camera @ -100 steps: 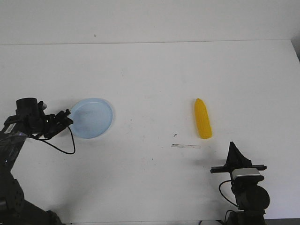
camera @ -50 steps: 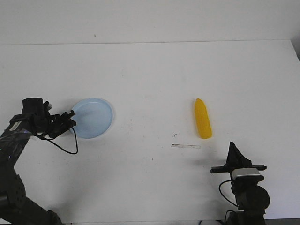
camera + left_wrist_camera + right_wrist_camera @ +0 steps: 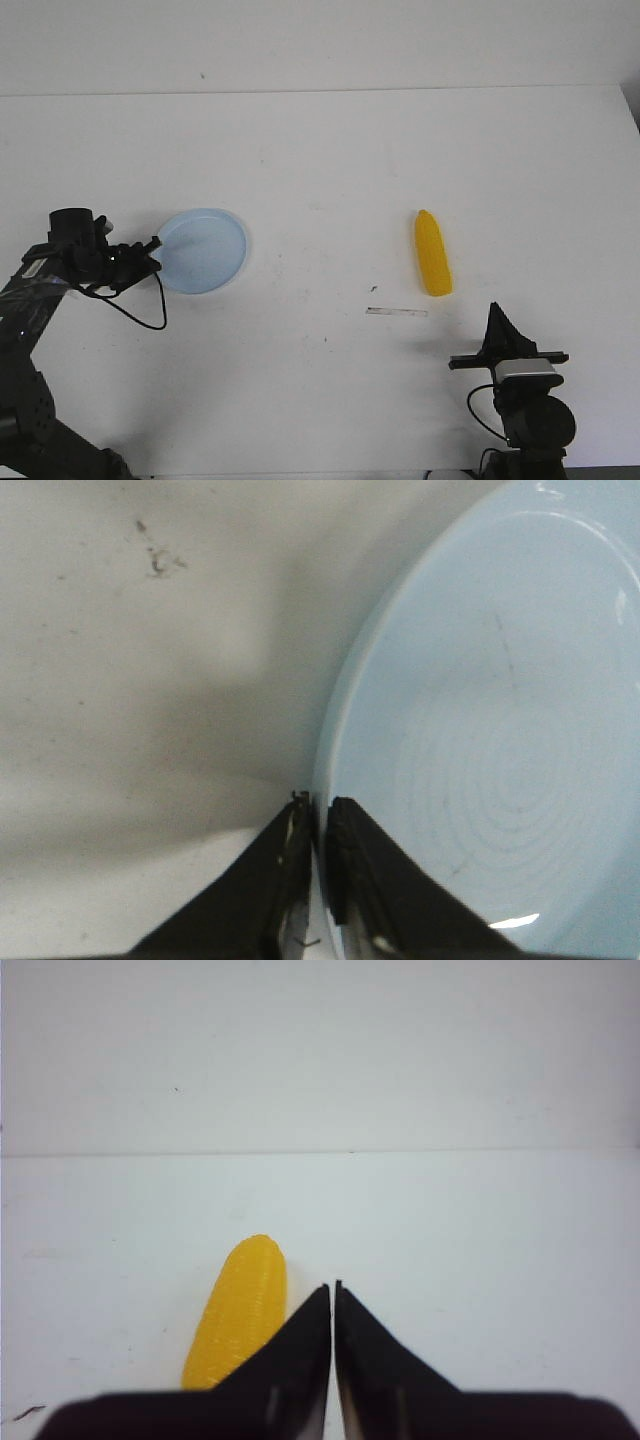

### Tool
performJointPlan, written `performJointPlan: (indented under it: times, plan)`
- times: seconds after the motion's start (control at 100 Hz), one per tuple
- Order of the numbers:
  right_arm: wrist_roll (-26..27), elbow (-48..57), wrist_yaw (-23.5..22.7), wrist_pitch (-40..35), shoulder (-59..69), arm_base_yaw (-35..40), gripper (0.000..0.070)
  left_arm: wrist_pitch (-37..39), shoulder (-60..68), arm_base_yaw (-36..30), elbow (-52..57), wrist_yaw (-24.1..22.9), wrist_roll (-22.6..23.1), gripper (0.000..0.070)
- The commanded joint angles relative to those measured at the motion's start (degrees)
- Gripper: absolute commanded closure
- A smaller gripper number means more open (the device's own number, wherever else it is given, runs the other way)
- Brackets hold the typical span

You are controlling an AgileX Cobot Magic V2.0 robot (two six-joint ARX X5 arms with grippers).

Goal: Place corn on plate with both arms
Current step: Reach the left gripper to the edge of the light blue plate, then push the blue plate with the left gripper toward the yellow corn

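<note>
The pale blue plate (image 3: 203,250) lies flat on the white table at the left. My left gripper (image 3: 154,255) is shut on its left rim; in the left wrist view the black fingers (image 3: 290,860) pinch the plate's (image 3: 470,740) edge, gripper (image 3: 318,805). The yellow corn (image 3: 432,253) lies on the table at the right, pointed tip away from me. My right gripper (image 3: 497,318) is shut and empty, held above the table, nearer to me than the corn and to its right. The right wrist view shows the corn (image 3: 238,1310) left of the closed gripper (image 3: 332,1284).
A thin dark strip (image 3: 396,311) lies on the table just front-left of the corn. The table's far edge (image 3: 320,92) meets a white wall. A black cable (image 3: 140,310) hangs from my left wrist.
My left gripper has slid the plate a little to the right while closing on its rim. The right arm and the corn have not moved.
</note>
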Motion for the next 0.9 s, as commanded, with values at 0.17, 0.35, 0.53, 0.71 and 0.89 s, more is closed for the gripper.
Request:
performJointPlan:
  times: [0.17, 0.35, 0.53, 0.71, 0.89]
  plan:
    - [-0.1, -0.1, 0.1, 0.7, 0.0, 0.1, 0.0693, -1.7, -3.9, -3.7, 1.1, 2.1, -0.5, 0.07]
    - [-0.1, -0.1, 0.1, 0.7, 0.0, 0.1, 0.0693, -1.0, -5.5, -11.9, 1.1, 2.1, -3.2, 0.07]
    - [-0.1, -0.1, 0.1, 0.7, 0.0, 0.1, 0.0693, 1.6, -4.6, -22.5, 1.1, 0.6, -5.8, 0.07]
    - [-0.1, -0.1, 0.1, 0.7, 0.0, 0.1, 0.0693, 4.9, -2.0, -30.4, 1.1, -1.6, -9.4, 0.07]
    - [-0.1, -0.1, 0.1, 0.7, 0.0, 0.1, 0.0693, 7.5, 0.5, -33.5, 1.1, -2.9, -11.1, 0.0699]
